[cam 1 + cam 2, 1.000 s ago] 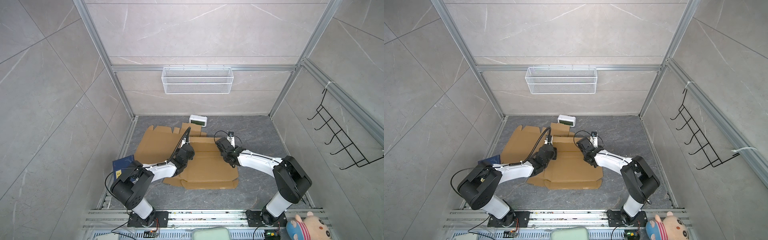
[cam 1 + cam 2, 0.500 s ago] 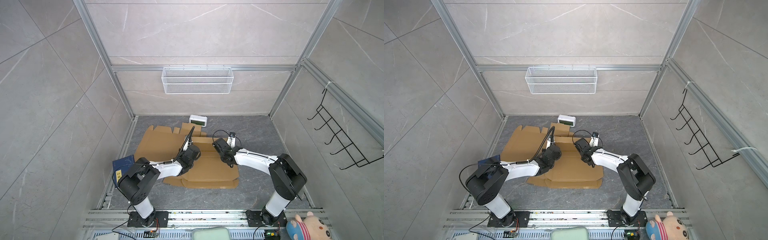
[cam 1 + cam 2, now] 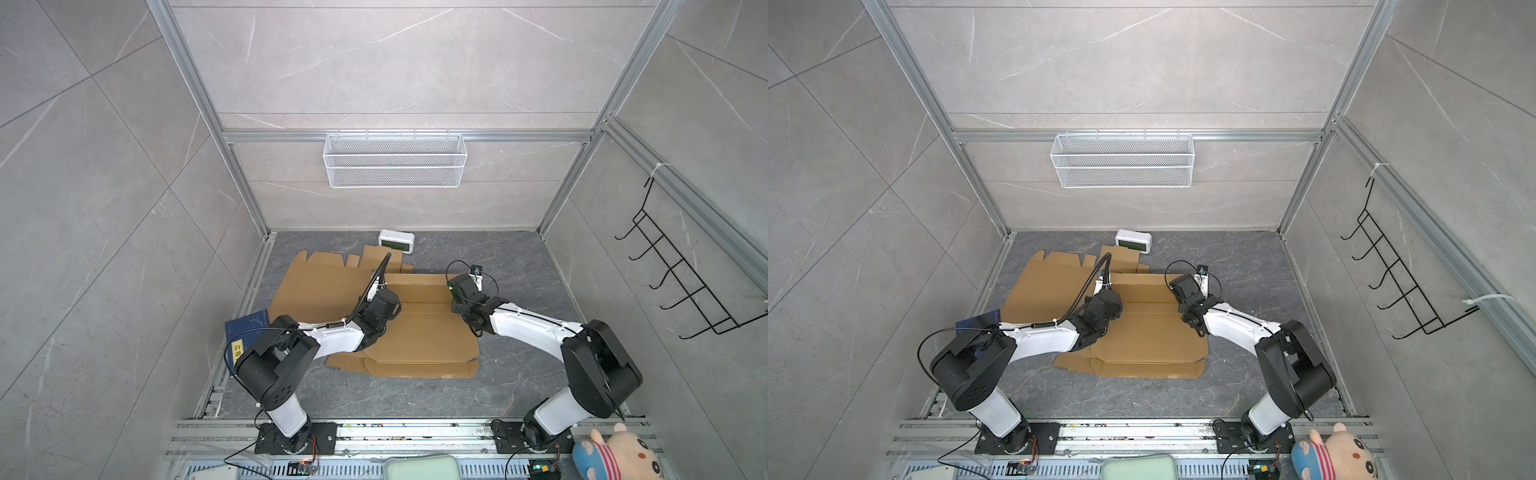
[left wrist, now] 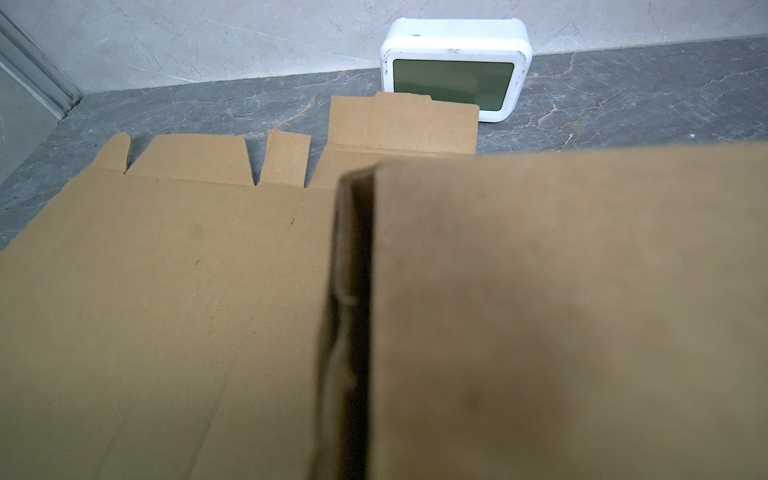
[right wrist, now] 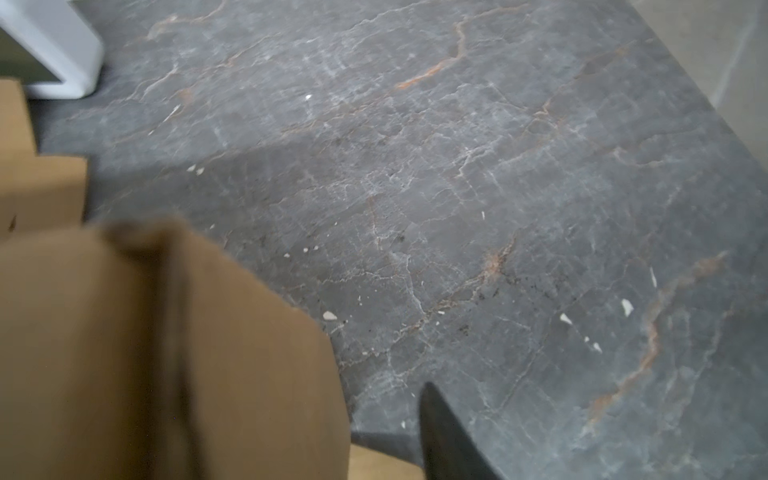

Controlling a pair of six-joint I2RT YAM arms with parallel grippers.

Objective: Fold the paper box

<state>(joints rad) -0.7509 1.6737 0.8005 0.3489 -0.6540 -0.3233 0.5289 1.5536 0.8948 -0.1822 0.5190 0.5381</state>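
the box (image 3: pixel 415 328) is partly folded, with its far wall up. a separate flat brown cardboard blank lies spread on the dark grey table (image 3: pixel 511 257), to the left of the box and partly under it, with its cut flaps toward the far side. in both top views the box lies between the two arms, and both tools are low over its far half.

the left tool (image 3: pixel 385 300) is at the far left corner of the box. it is clenched. in the left wrist view one panel (image 4: pixel 561 311) of the box stands up very near and blurred, while the separate blank lies flat on the table behind it. i cannot tell if this tool pinches the panel or is only beside it (its fingers do not show in that view).

the right tool (image 3: pixel 456 286) is at the far right corner of the box (image 3: pixel 1142 332). it is released: in the right wrist view one dark finger (image 5: pixel 446 436) stands apart from the cardboard edge, with bare table between them. a raised, blurred corner of the box (image 5: pixel 249 353) hides the other finger.

a white clock (image 3: pixel 396 241) stands on the table just behind the flaps. a blue book (image 3: pixel 245 336) lies near the left side of the flat blank, partly under the left arm.
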